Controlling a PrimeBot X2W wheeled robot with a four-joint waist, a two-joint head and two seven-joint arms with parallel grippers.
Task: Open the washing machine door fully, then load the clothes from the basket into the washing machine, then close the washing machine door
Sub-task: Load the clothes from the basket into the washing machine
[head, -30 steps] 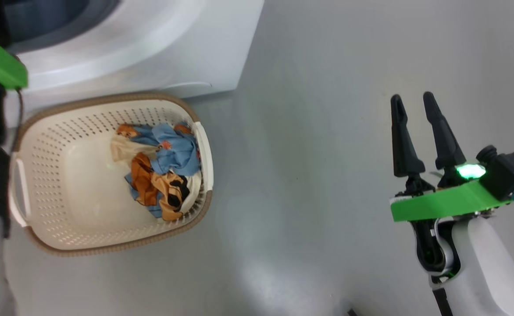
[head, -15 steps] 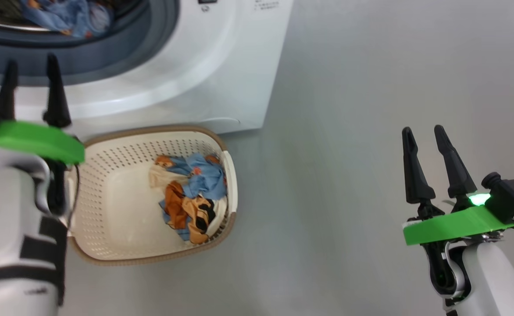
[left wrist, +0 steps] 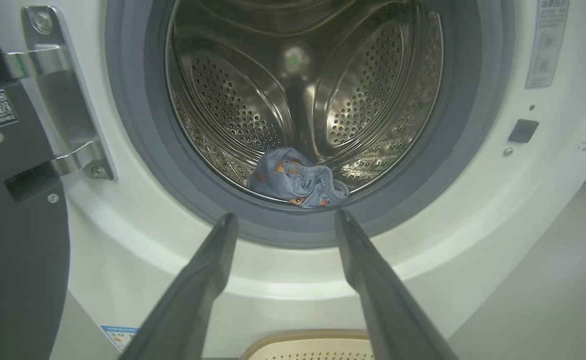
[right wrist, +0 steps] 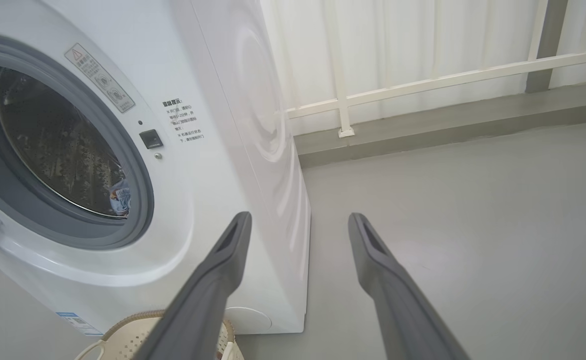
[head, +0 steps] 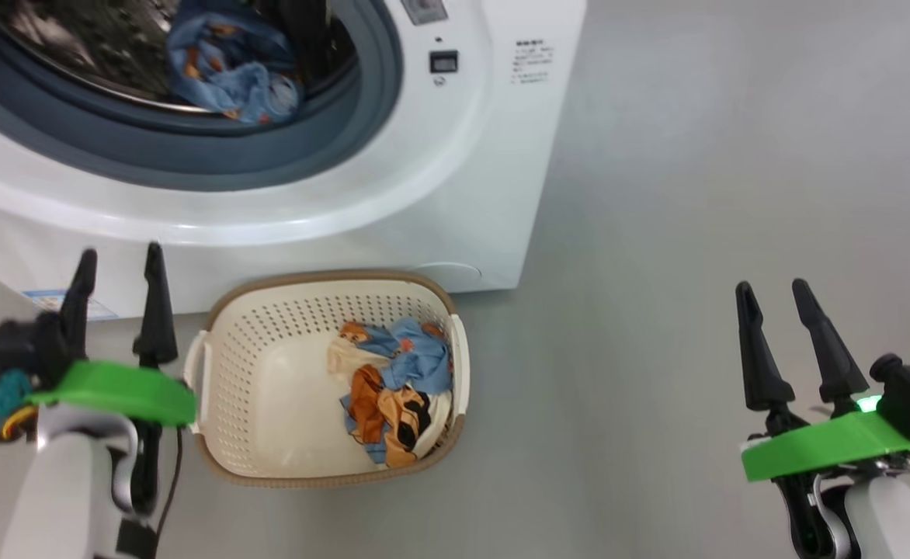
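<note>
The white washing machine (head: 455,178) stands with its round mouth uncovered. A light blue garment (head: 230,74) lies at the front of the steel drum (left wrist: 303,90). The swung-out washing machine door (left wrist: 8,240) shows as a dark panel on its hinge, at the left of the left wrist view. On the floor before the machine sits the cream basket (head: 253,388), with the clothes (head: 397,392) heaped at its right end. My left gripper (head: 117,260) is open and empty, left of the basket. My right gripper (head: 773,289) is open and empty over bare floor, far right.
Grey floor (head: 696,194) stretches to the right of the machine. Behind it, in the right wrist view, a white railing (right wrist: 423,82) and curtain run along a low step. A blue label (head: 59,299) sits low on the machine's front.
The head camera has tilted up, so the drum and the garment inside it came into view and the basket slid lower in the picture. My left arm rose a little, though it sits lower in the picture, its fingers now showing.
</note>
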